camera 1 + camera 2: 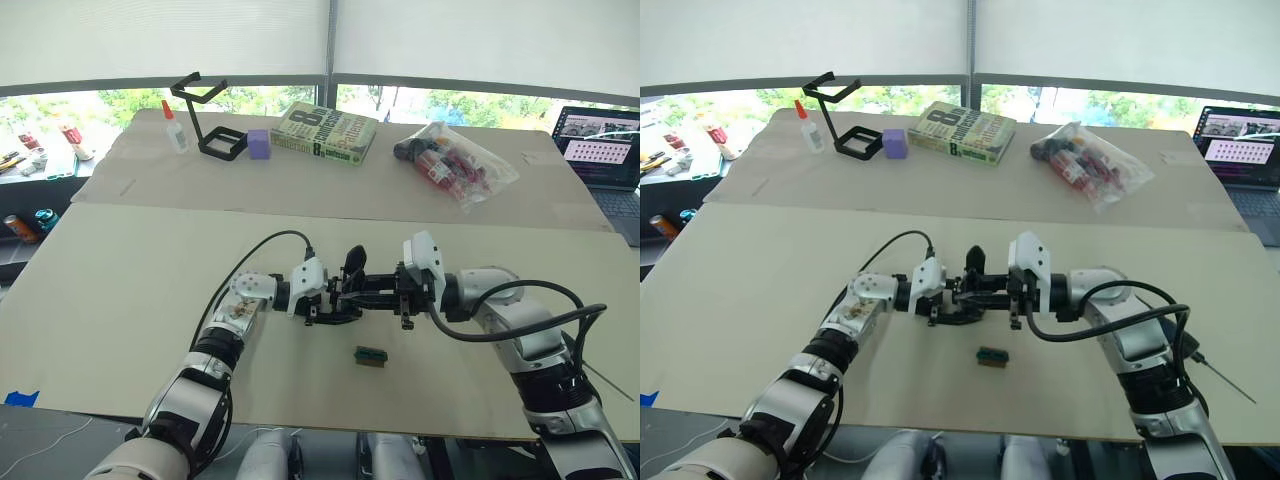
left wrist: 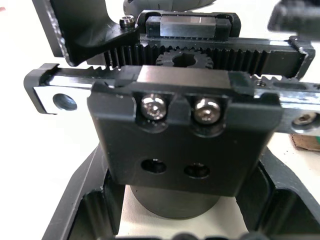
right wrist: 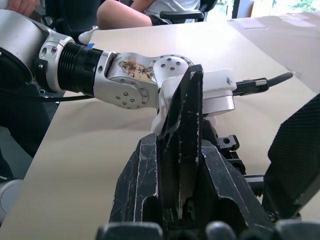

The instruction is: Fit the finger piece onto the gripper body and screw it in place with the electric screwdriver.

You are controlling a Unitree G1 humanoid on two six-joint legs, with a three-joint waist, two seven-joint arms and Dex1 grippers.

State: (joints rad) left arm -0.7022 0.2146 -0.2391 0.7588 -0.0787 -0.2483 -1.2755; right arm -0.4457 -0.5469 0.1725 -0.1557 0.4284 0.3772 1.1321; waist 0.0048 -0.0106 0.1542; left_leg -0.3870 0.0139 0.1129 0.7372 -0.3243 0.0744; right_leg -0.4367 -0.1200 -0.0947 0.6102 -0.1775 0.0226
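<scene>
Over the middle of the table my left gripper (image 1: 322, 300) is shut on the gripper body (image 2: 180, 130), a black rack-and-pinion block. Its front carriage carries two screws above two open holes, and its pointed finger (image 1: 353, 265) stands upright. Facing it from the right, my right gripper (image 3: 182, 170) is shut on the finger piece (image 3: 183, 120), whose flat black tip points toward the body and ends close in front of it. A thin metal bit (image 1: 1227, 384) sticks out beside my right forearm. Most of the rest of the electric screwdriver is hidden behind that arm.
A small green-and-brown block (image 1: 370, 355) lies on the table just in front of the grippers. Along the back stand a glue bottle (image 1: 174, 128), a black wire stand (image 1: 210, 118), a purple block (image 1: 259, 144), a book (image 1: 326, 133) and a bag of small items (image 1: 455, 160). A laptop (image 1: 605, 150) sits far right.
</scene>
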